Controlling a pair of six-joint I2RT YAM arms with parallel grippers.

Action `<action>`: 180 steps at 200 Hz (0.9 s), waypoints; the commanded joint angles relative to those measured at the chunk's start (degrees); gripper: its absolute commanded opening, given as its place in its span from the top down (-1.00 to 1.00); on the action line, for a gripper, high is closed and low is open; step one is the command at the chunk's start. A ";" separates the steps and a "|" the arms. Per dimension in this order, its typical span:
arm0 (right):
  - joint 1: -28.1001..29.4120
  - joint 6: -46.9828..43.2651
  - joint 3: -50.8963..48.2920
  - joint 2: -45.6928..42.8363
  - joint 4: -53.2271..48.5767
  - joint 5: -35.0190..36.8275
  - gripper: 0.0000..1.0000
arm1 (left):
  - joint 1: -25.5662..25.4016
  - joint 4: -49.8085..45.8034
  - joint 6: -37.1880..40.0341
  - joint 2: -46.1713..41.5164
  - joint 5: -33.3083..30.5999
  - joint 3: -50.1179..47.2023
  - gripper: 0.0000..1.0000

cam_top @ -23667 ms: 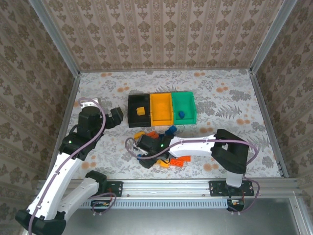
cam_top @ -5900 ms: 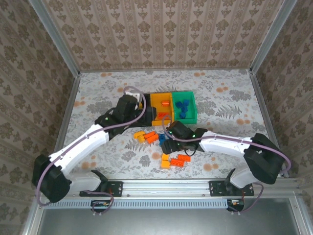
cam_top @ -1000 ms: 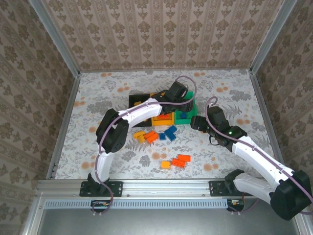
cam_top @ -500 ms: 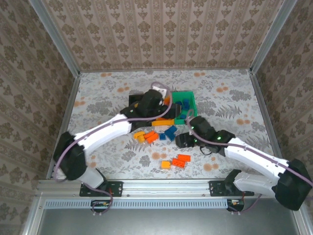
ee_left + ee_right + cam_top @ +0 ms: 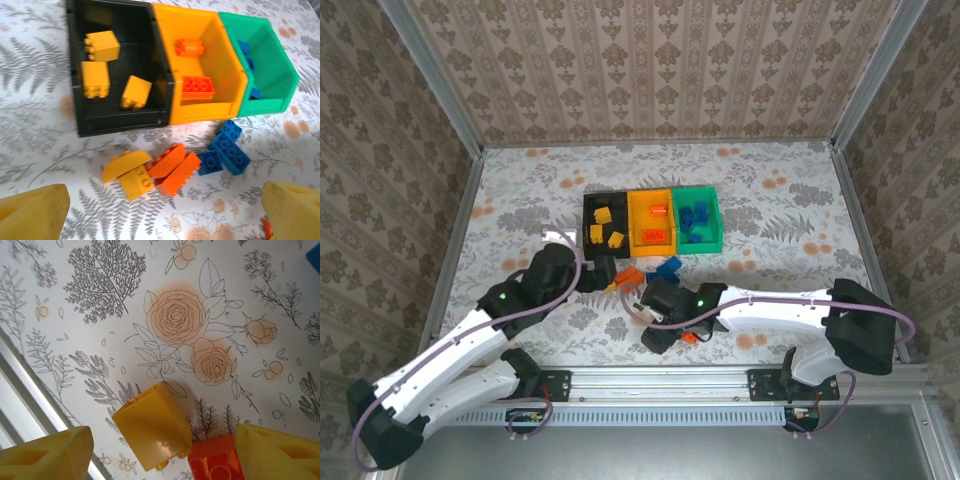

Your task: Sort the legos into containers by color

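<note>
Three colours going one per bin: black bin (image 5: pixel 74 100) holding yellow legos (image 5: pixel 95 80), orange bin (image 5: pixel 202 112) red-orange, green bin (image 5: pixel 267 102) blue. Left fingers (image 5: pixel 35 212) hanging wide apart, empty, over loose legos (image 5: pixel 167 170) just before bins. Right fingers (image 5: pixel 45 452) standing apart, straddling yellow brick (image 5: pixel 152 432) on worktop (image 5: pixel 100 300), seemingly lining up pick

Floral table (image 5: pixel 790 205), containers (image 5: pixel 652 248), loose legos (image 5: pixel 175 172)
</note>
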 commanded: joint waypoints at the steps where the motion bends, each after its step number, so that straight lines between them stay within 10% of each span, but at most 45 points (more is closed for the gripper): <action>1: 1.50 -2.71 2.70 3.14 -3.38 3.67 -0.51 | 2.29 -5.89 -2.32 -2.67 -0.52 -1.98 -0.99; 180: 1.98 -3.30 5.70 3.32 0.87 7.75 0.46 | 6.92 -3.09 -1.83 -2.05 5.68 -5.00 -0.99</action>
